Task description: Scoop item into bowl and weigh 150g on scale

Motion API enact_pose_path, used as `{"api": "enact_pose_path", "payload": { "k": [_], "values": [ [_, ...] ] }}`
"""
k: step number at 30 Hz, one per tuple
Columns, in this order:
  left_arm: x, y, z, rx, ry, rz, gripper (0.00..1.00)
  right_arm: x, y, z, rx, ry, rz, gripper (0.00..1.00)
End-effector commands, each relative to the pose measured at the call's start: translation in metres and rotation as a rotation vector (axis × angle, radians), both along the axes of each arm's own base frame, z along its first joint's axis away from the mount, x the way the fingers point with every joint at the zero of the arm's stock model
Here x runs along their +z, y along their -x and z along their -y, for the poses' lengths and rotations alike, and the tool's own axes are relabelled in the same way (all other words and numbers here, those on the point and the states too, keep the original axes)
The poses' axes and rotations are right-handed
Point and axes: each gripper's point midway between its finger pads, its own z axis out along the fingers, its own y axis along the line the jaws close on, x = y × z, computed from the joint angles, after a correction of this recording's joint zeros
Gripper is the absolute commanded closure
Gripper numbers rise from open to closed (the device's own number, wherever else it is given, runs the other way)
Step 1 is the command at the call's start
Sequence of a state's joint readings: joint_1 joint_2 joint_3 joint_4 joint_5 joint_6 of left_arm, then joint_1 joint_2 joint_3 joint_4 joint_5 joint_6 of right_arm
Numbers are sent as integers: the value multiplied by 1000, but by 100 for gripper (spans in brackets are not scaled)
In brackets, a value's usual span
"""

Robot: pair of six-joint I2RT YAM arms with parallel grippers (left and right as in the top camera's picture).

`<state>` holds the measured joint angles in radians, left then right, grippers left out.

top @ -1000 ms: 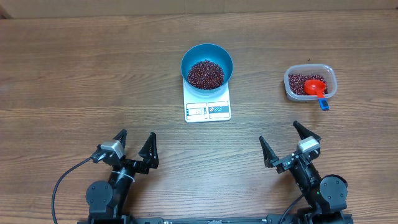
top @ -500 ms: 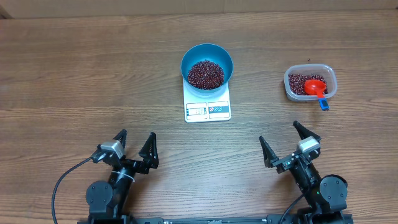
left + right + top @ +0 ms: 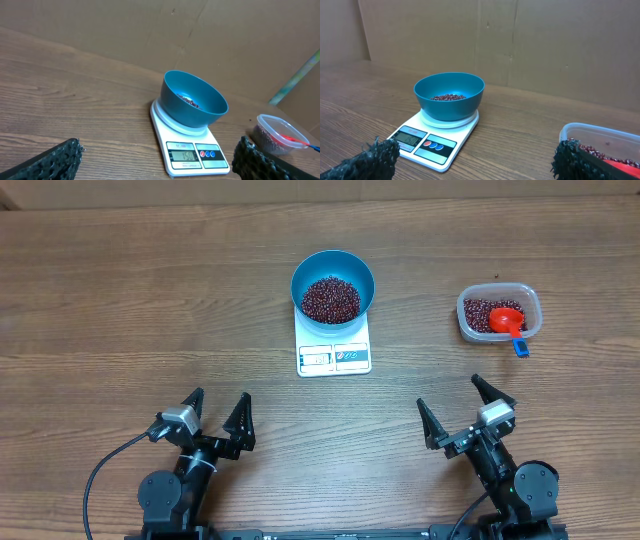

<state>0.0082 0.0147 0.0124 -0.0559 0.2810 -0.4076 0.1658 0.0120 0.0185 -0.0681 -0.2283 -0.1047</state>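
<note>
Beans (image 3: 331, 299) sit in teal bowl (image 3: 333, 260) on scale (image 3: 334, 358), 12 o'clock of the arms; display (image 3: 186, 155) seems to read 150. Nothing has moved in the last second. Left gripper (image 3: 215, 412) and right gripper (image 3: 458, 402): fingers wide apart, empty. Weighing looks done.

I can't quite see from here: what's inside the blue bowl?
Small dark red beans fill the bottom of the bowl, which stands on a white scale. The bowl's floor beneath the beans is covered.
</note>
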Motion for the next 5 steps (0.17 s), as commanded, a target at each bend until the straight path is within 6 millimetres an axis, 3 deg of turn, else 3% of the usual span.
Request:
{"api": "enact_pose_path", "payload": {
  "k": [1,5],
  "values": [
    [0,0,1,-9,-33,17,0,-1,0,0,-4,-4,4,0],
    [0,0,1,-9,-33,17,0,-1,0,0,-4,-4,4,0]
  ]
}}
